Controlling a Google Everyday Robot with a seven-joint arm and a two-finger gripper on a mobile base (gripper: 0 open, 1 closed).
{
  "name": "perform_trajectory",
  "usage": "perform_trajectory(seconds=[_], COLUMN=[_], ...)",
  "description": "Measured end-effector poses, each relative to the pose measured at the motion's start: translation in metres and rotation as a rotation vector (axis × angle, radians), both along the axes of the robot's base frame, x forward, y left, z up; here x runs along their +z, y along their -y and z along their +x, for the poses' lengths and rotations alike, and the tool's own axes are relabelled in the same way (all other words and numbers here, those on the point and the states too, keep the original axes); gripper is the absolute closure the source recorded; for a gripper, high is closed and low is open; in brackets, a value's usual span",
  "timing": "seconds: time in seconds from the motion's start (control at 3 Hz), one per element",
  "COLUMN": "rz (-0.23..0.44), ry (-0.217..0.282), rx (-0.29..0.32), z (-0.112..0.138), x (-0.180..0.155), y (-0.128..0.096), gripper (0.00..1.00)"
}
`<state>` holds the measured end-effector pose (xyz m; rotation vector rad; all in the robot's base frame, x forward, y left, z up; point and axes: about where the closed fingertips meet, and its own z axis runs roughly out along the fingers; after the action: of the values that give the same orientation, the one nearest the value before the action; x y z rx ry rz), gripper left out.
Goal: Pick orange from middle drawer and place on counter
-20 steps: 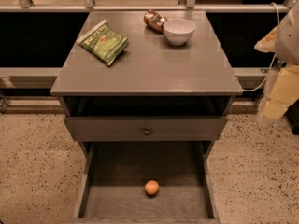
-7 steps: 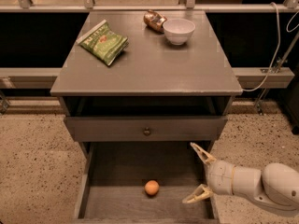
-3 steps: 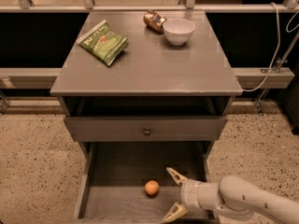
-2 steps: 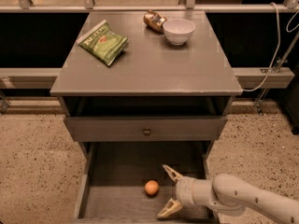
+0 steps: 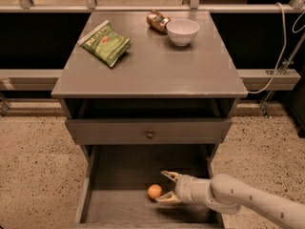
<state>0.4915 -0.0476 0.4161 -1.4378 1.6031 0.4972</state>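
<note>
Hovering inside middle drawer [image 5: 119, 208], end effector [image 5: 163, 186] spread wide, orange [image 5: 154, 191] just beside its tips.

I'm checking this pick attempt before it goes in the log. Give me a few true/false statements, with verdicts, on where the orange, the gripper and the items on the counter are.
1. The orange lies on the floor of the open middle drawer. True.
2. The gripper is shut on the orange. False: its fingers are spread open, with the orange at their tips, still resting on the drawer floor.
3. The white bowl stands on the counter next to a brown-gold packet. True.
4. The green packet lies in the drawer with the orange. False: it lies on the counter, toward the left in the camera view.
5. The gripper hovers above the counter. False: it is low inside the middle drawer.
</note>
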Motion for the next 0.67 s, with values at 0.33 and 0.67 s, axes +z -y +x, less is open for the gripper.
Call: perform_trajectory(seconds=[0.33, 0.67], rz=[-0.023, -0.058], ry=[-0.029, -0.076], rx=[0.003, 0.045], z=[0.0, -0.007], x=[-0.02, -0.04], y=[-0.004, -0.018], gripper=[0.28, 0.28])
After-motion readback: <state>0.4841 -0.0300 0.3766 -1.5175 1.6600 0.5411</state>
